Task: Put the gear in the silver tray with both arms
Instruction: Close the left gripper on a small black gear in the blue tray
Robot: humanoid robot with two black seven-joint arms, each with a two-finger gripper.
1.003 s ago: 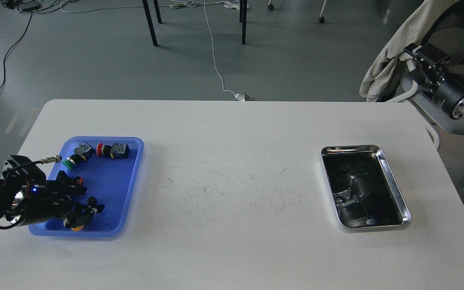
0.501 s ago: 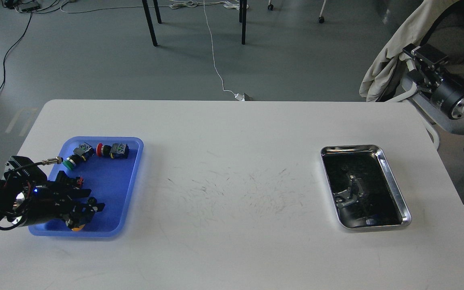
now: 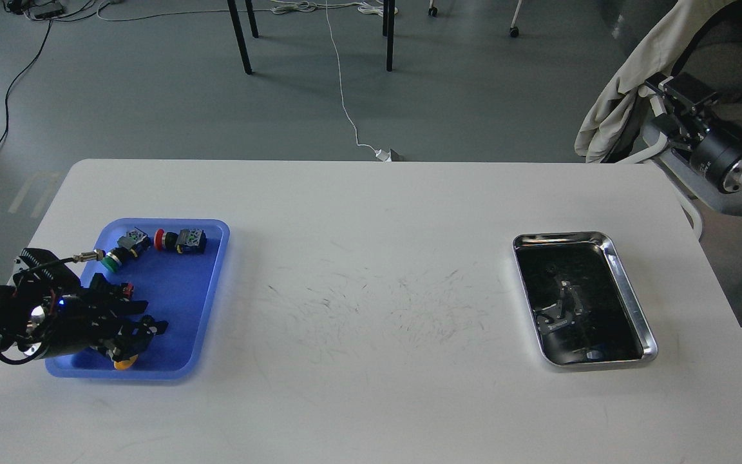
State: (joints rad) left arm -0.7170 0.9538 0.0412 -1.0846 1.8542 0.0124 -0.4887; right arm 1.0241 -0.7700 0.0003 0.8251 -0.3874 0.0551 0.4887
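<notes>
The silver tray [image 3: 609, 241] lies on the right of the white table, its dark bottom showing only reflections. My left gripper [image 3: 143, 310] reaches in from the left, low over the near part of the blue tray [image 3: 218, 258]. Its two dark fingers stand apart. A small black round part, apparently the gear [image 3: 147, 319], sits between them by the lower finger. Whether the fingers touch it I cannot tell. My right gripper [image 3: 675, 90] is raised off the table's far right edge, well away from the silver tray, and its fingers cannot be told apart.
The blue tray also holds a green push button [image 3: 111, 261], a red push button [image 3: 161, 240] with a black body, and a yellow cap [image 3: 123, 364] under my left gripper. A chair with a beige cloth [image 3: 616, 96] stands behind the right arm.
My left gripper has settled slightly lower and nearer over the blue tray, closing in around the small black part. The right arm has not moved.
</notes>
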